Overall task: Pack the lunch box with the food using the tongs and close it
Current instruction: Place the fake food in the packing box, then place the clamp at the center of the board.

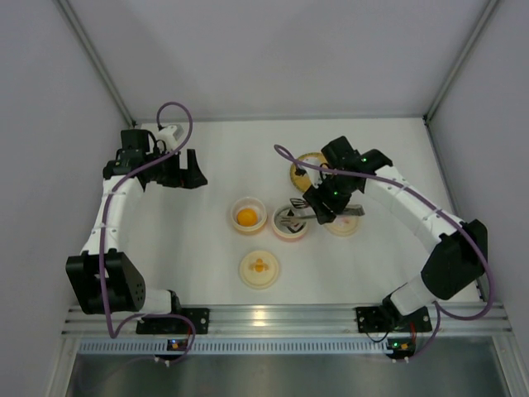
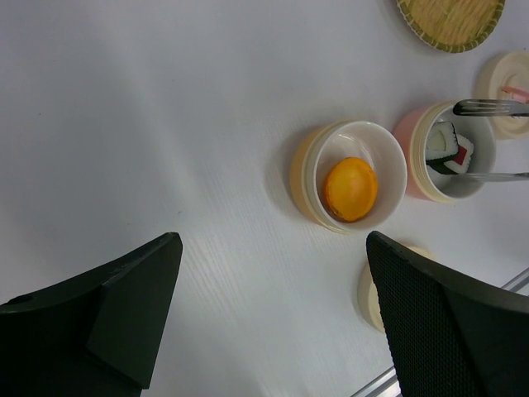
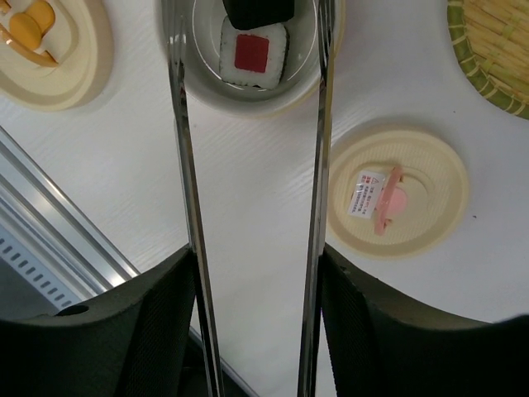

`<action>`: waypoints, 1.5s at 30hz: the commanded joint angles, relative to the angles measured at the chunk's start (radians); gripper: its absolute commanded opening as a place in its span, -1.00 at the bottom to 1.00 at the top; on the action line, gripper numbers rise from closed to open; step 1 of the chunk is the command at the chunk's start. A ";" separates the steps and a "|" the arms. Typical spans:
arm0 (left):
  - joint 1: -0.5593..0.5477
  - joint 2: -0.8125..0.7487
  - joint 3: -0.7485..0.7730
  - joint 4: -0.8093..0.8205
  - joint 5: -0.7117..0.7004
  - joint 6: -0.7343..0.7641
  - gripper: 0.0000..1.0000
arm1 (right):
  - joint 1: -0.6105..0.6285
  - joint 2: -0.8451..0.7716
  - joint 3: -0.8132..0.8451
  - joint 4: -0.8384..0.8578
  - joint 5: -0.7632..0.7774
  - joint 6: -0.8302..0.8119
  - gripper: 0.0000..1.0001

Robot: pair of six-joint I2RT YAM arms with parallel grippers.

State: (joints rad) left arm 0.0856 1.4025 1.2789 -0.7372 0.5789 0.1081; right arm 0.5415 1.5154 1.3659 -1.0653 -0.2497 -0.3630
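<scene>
My right gripper (image 3: 256,285) is opening on the silver tongs (image 3: 187,165), one finger pressed on each arm. The tong arms stand spread, and their tips reach over the pink lunch box bowl (image 1: 291,223). In that bowl lies a sushi piece (image 3: 254,54) with a white and red centre, and a dark-wrapped piece (image 3: 260,8) lies beside it. The orange ball (image 1: 246,217) sits in the yellow lunch box bowl (image 2: 310,169) just left of the pink one. My left gripper (image 1: 194,169) hangs open at the back left, holding nothing.
A cream lid with a pink knob (image 3: 397,194) lies right of the pink bowl. A cream lid with an orange knob (image 1: 259,269) lies near the front. A round bamboo tray (image 1: 307,165) sits behind the bowls. The metal table rail (image 1: 281,318) runs along the near edge.
</scene>
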 commanded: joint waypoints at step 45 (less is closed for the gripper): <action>0.003 -0.108 -0.006 -0.027 0.024 0.050 0.97 | -0.744 -0.114 -0.128 0.283 -0.008 -0.008 0.05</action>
State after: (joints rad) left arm 0.0856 1.3300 1.2785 -0.7650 0.5797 0.1482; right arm -0.1474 1.3724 1.2526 -0.9104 -0.2607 -0.3420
